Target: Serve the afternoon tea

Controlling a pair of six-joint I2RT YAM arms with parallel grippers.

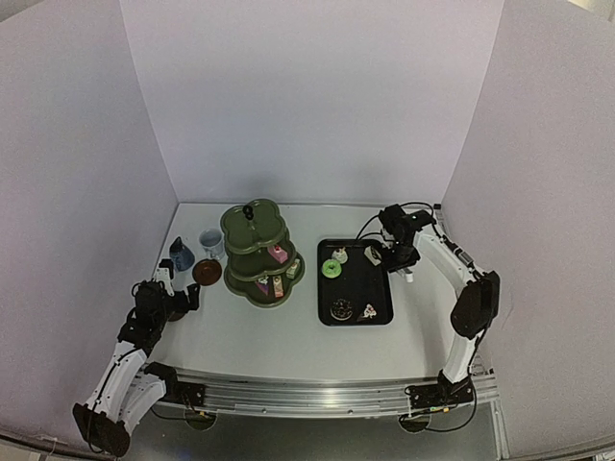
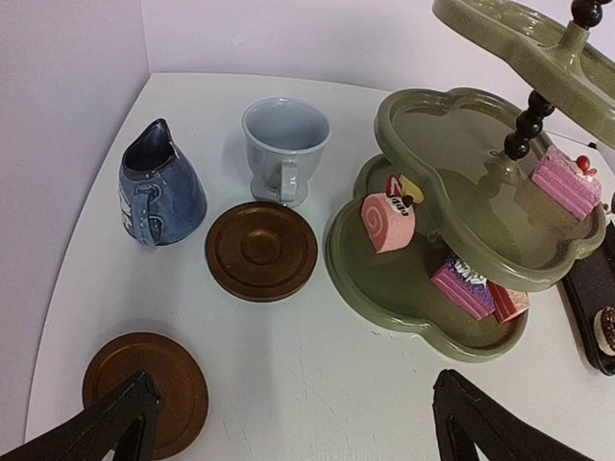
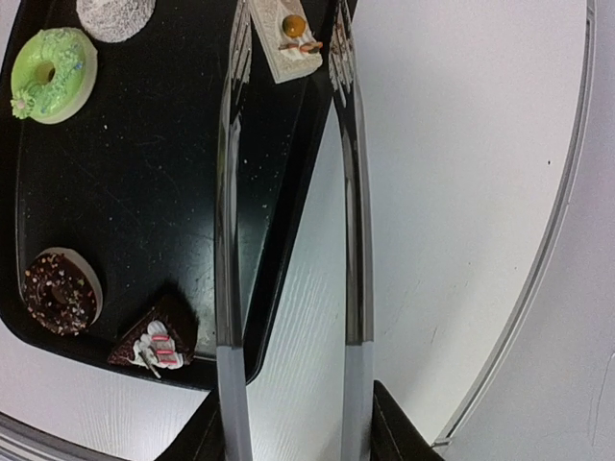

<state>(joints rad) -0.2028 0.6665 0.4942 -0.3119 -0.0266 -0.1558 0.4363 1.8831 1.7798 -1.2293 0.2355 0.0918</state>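
Observation:
The olive-green three-tier stand holds several small cakes, among them a pink roll and a pink slice. The dark-blue jug, the pale cup and a brown saucer stand left of it. A second saucer lies by my left finger. My left gripper is open and empty above the table. My right gripper is shut on the silver tongs. The tong tips straddle a white cake with orange topping.
The black tray holds a green ring cake, a chocolate ring, a chocolate wedge and a white round cake. White walls close in the left, back and right. A metal rail runs along the near edge.

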